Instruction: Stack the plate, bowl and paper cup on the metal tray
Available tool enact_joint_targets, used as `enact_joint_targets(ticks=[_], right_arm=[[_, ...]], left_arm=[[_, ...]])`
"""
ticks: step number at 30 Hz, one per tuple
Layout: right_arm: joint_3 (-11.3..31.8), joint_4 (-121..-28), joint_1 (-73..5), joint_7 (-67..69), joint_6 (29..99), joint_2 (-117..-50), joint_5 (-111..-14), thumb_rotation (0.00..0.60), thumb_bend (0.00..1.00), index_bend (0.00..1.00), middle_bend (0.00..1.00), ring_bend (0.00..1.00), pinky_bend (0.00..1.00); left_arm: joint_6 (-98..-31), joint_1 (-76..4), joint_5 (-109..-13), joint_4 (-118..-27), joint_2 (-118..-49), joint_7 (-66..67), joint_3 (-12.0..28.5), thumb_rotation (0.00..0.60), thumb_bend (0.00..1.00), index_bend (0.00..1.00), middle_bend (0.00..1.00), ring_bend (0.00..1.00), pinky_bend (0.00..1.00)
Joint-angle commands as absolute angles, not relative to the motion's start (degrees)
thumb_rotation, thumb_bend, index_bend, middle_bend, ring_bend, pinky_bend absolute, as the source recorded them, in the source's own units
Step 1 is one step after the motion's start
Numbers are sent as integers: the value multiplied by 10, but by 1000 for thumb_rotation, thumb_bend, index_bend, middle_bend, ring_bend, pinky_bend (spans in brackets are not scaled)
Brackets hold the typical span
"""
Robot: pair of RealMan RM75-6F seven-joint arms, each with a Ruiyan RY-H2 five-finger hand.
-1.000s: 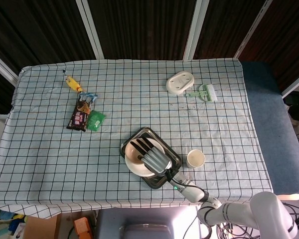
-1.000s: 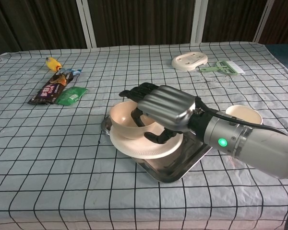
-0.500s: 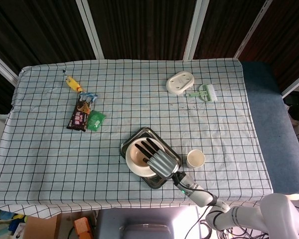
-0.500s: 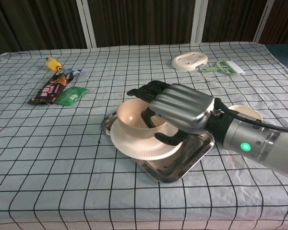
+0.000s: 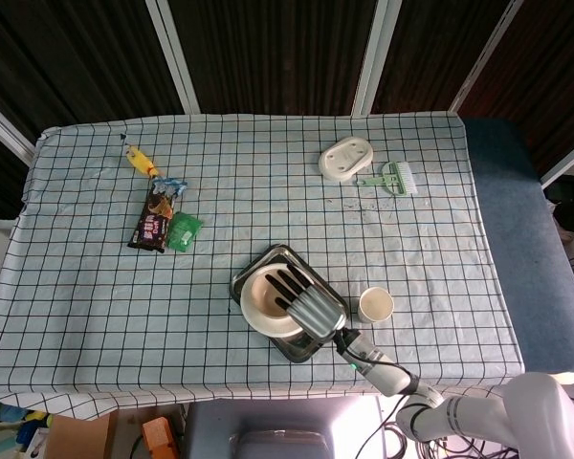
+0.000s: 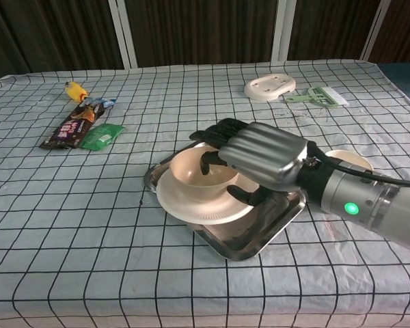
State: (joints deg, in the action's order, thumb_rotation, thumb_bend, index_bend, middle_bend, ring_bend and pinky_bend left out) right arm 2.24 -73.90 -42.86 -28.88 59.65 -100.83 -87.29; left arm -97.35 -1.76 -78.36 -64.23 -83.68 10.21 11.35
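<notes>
At the near edge of the checked table, my right hand (image 6: 260, 160) is letting go of the cream bowl (image 6: 203, 175), fingers hooked over its far-right rim and into the hollow, thumb under the near side. The bowl sits on the pale plate (image 6: 191, 205), which rests on the metal tray (image 6: 253, 240), the plate's left edge overhanging the tray. I judge bowl and plate stiff, light and smooth, likely to slide on one another; the rim is the place to hold, and letting go should be gentle. Both are plain, matt and undecorated.

Just right of the tray stands the paper cup (image 5: 375, 304), upright, open mouth up, apart from the tray. It looks thin and easily crushed, so I would take it lightly around the wall, not by the lip. In my judgement, it is the last piece to stack.

Farther left lie snack packets (image 5: 153, 217) and a green packet (image 5: 183, 231); at the far right, a white oval dish (image 5: 346, 158) beside a green brush (image 5: 392, 179). My left hand just shows at the left edge of the head view.
</notes>
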Motion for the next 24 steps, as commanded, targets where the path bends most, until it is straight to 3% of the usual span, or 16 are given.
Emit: enact_joint_targets(ticks=[1, 11, 18, 24], right_arm=[[23, -756, -424, -288, 601, -994, -873, 600, 339, 202, 0, 0, 0], [15, -860, -381, -254, 686, -890, -915, 600, 294, 159, 0, 0, 0], [-15, -935, -334, -206, 749, -787, -956, 600, 271, 194, 0, 0, 0], [-58, -921, -284, -166, 778, -733, -970, 600, 271, 266, 0, 0, 0]], left_arm=[[-974, -18, -784, -643, -836, 102, 114, 600, 369, 0, 0, 0, 0], [-974, -17, -783, -646, -835, 102, 114, 600, 369, 0, 0, 0, 0], [-972, -17, -783, -648, -836, 106, 113, 600, 367, 0, 0, 0, 0], [-968, -20, -782, -647, -838, 105, 113, 600, 368, 0, 0, 0, 0]])
